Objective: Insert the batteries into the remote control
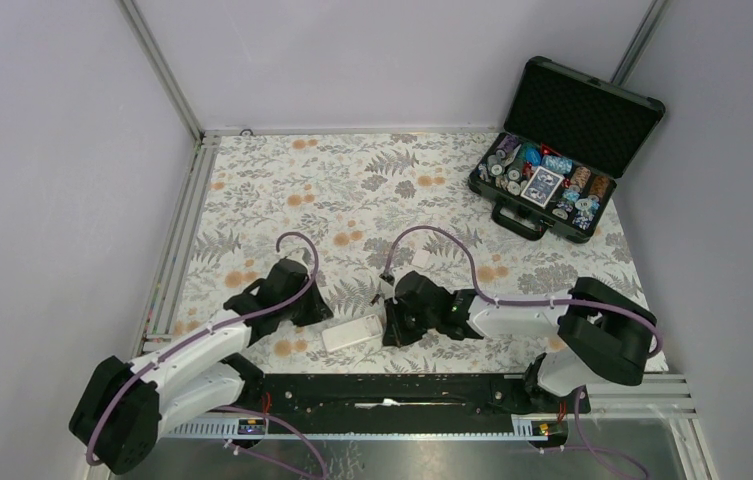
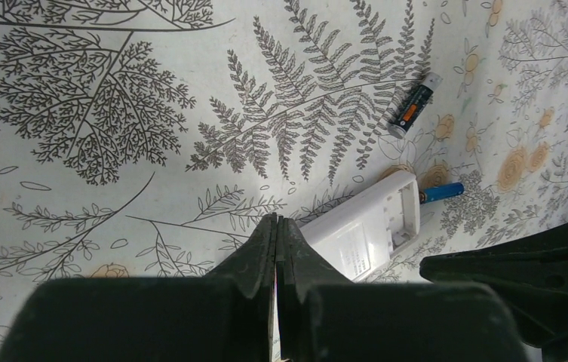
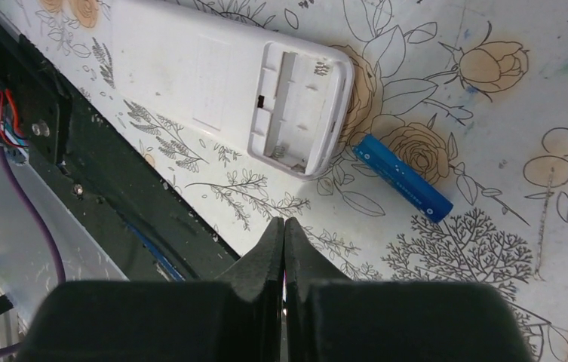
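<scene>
The white remote control (image 1: 352, 331) lies back up on the floral cloth between my two grippers. Its battery compartment (image 3: 292, 105) is open and empty. A blue battery (image 3: 403, 177) lies on the cloth just beside the compartment end; it also shows in the left wrist view (image 2: 440, 192). A second battery (image 2: 414, 105), black with an orange band, lies farther off. My left gripper (image 2: 276, 220) is shut and empty, just short of the remote (image 2: 367, 226). My right gripper (image 3: 284, 222) is shut and empty, a little short of the remote (image 3: 213, 83) and the blue battery.
An open black hard case (image 1: 552, 190) with poker chips and cards stands at the far right. A small white piece (image 1: 420, 258) lies on the cloth behind the right gripper. The black mounting rail (image 1: 392, 395) runs along the near edge. The enclosure walls stand at the left, back and right.
</scene>
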{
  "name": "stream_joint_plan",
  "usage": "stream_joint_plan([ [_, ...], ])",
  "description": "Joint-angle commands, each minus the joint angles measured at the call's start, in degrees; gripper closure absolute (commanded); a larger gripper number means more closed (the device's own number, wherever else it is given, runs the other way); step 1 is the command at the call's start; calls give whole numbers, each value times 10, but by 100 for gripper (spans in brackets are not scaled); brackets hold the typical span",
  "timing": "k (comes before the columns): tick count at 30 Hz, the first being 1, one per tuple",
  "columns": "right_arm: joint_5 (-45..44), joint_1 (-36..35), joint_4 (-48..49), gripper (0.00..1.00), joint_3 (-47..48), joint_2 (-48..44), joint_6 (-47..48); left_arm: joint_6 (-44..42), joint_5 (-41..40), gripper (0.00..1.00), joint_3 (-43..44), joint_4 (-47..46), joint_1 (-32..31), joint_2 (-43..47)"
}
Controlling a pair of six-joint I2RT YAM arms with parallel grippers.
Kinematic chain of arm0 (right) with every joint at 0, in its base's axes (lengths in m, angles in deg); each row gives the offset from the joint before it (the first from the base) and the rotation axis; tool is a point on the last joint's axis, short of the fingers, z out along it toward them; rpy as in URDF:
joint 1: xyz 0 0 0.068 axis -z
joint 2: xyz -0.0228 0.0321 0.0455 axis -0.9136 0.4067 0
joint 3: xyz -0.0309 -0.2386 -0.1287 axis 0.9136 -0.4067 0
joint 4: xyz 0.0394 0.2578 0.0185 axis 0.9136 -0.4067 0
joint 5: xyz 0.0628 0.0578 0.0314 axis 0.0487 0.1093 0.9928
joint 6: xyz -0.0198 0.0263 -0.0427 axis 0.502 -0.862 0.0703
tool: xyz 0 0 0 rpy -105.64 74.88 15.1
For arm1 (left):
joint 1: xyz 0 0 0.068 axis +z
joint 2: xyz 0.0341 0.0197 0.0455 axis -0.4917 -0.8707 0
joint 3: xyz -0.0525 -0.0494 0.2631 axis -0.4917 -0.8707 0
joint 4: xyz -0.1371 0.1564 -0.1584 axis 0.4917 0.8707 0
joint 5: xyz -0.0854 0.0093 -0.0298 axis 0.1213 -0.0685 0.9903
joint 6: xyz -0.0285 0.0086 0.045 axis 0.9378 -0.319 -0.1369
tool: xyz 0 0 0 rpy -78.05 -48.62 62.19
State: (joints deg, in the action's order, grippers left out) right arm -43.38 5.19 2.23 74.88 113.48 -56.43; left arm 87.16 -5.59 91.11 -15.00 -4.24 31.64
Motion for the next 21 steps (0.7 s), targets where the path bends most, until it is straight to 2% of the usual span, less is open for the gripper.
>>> stream_joint_plan([
  [1,1,-8,36,100,24,22,-16,-20,5,100,-2,-46,-1,-21],
  [11,-2,-14,61,100,29,65,-36,-26,14,100,-9,-56,-1,-71],
  [21,-36,-15,87,100,20,76,-74,-30,78,100,-17,-84,-14,-128],
])
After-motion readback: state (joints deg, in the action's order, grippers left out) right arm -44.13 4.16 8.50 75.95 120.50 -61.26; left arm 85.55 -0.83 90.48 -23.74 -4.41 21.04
